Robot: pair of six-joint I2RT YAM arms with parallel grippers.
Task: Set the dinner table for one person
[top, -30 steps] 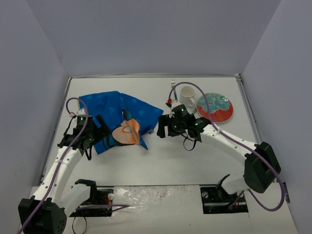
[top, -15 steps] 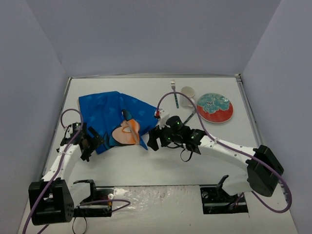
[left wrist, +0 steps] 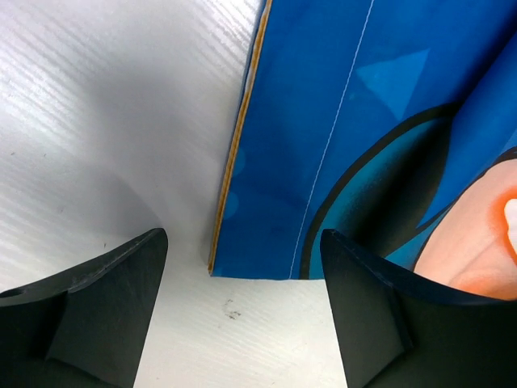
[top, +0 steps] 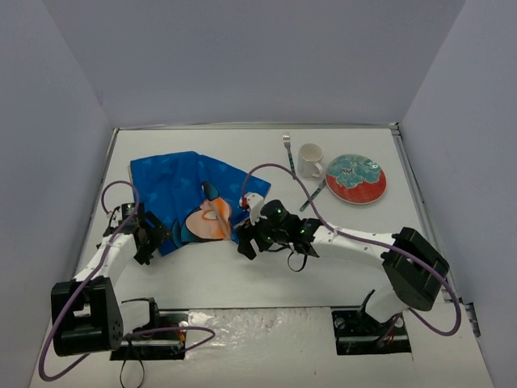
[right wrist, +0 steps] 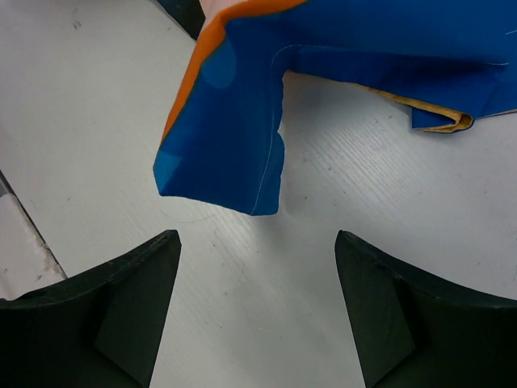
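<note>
Both tools have their fingers apart and hold nothing. The left tool [top: 150,239] is lined up on the near-left corner of the blue placemat [top: 178,182], and the right tool [top: 245,242] faces its curled near-right corner. The white bench [top: 242,279] lies under everything: the mat rumpled on its left half, the plate [top: 356,179], mug [top: 309,159] and fork [top: 287,153] at far right. I'd worry the flat left corner slips a pinch. The right may also catch only the folded flap, leaving the mat bunched.
</note>
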